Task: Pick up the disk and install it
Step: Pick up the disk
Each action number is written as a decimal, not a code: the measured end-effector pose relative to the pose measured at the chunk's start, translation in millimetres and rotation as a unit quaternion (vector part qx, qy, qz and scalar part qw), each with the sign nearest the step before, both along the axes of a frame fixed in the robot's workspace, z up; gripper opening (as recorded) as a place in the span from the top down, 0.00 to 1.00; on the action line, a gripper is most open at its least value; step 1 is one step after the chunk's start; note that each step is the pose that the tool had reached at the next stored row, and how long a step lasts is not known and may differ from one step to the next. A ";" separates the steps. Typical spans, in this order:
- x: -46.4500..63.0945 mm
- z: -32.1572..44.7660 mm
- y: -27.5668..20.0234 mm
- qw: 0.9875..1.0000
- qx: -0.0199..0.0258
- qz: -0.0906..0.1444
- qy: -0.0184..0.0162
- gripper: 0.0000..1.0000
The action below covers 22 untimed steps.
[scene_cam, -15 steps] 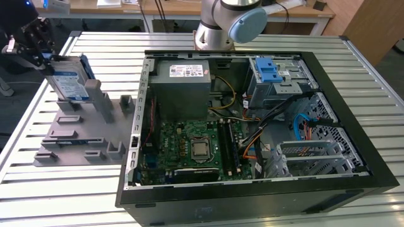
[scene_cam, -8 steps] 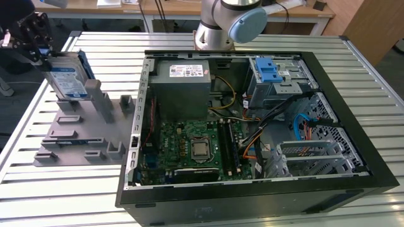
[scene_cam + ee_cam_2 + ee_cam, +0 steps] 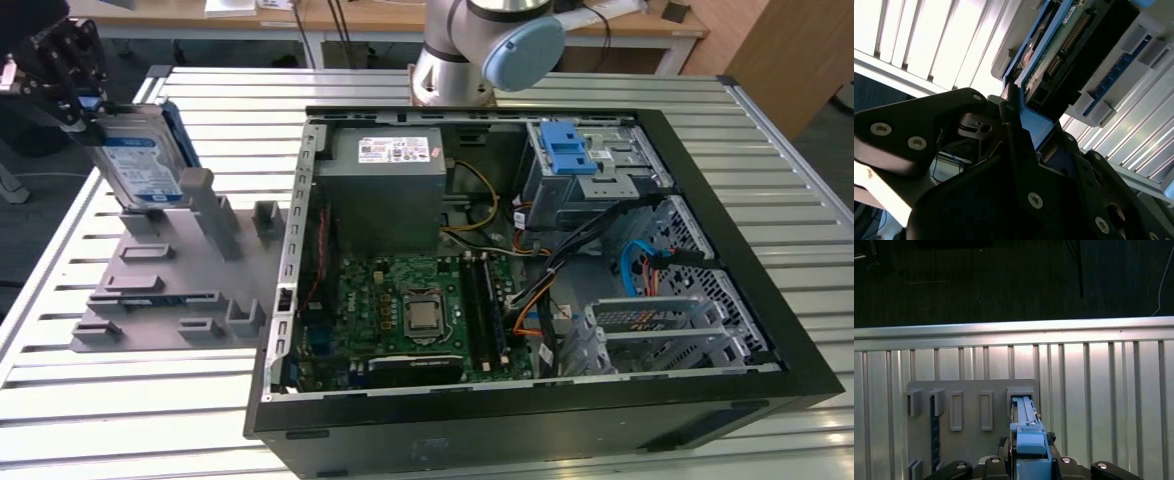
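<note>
One gripper (image 3: 96, 112), exterior view 10 o'clock, closed on disk (image 3: 138, 165) upright at grey rack (image 3: 160, 300); pick-up step, you'd prob. need straight lift.

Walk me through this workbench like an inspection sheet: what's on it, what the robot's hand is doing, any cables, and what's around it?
Surface: slatted metal table, carrying everything.
Job's things: the disk stands upright in a grey slotted holder at the exterior view's left. The open computer case lies beside it, with a silver cage bearing a blue latch inside.
Clutter: a blue memory stick in the grey holder.
Hand: the hand is closed on the disk's top edge.
Cables: orange, blue and black cables run loose inside the case.
Surroundings: the arm's base stands behind the case, with wooden desks beyond the table.
</note>
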<state>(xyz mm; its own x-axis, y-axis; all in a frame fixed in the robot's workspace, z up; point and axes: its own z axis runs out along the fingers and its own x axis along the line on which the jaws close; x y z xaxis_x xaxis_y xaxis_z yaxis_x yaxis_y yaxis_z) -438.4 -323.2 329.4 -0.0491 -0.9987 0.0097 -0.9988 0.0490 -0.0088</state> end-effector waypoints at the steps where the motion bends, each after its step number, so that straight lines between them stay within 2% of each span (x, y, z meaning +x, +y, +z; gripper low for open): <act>1: 0.0 1.0 0.2 1.000 -0.001 0.000 0.000 0.63; 10: 0.0 6.5 0.8 1.000 -0.002 0.000 0.000 0.63; 15: 0.0 12.0 0.9 1.000 -0.002 0.000 0.000 0.63; 19: 0.0 15.4 0.8 1.000 -0.001 0.000 -0.003 0.63; 22: -0.1 18.1 0.9 1.000 0.002 0.000 -0.006 0.63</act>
<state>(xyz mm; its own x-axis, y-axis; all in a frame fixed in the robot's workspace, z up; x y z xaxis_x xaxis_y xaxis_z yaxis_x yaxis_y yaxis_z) -438.4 -322.2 347.5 -0.0495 -0.9988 0.0059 -0.9985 0.0494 -0.0215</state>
